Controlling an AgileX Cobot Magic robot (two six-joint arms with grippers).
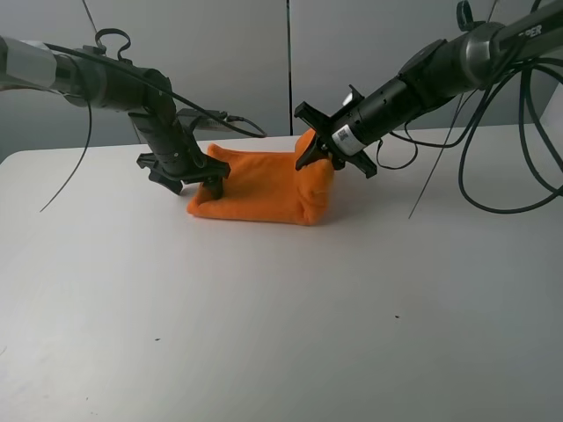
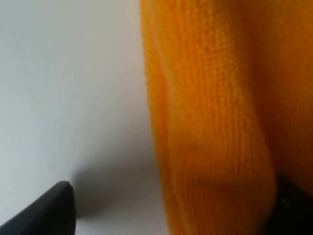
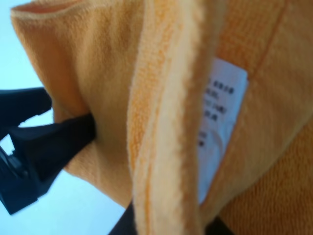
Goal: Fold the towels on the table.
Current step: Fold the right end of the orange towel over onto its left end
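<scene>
And here's the picture: the orange towel lies mostly flat in a folded rectangle on the far half of the white worktop, near the middle, with an arm at each end. On the left, the left pincer points down at the towel's left end, its tips right where the cloth meets the worktop. Close up from that wrist, the jaws stand wide. One dark finger sits over bare worktop, clear of the cloth with a strip of white between. The other finger just peeks out beyond the thick fold of towel, so the fold lies between them, unpinched. Over on the right, the right pincer comes in at a slant and has the towel's right end nipped tight, and that end stands up in a peak above the rest of the cloth. Its wrist view is full of orange, with layered edges of towel running down into the closed tips. The small white label with its grey print shows among the folds. A black part presses into the cloth at one side, and whose it is I cannot tell. A few dark specks dot the near worktop.
</scene>
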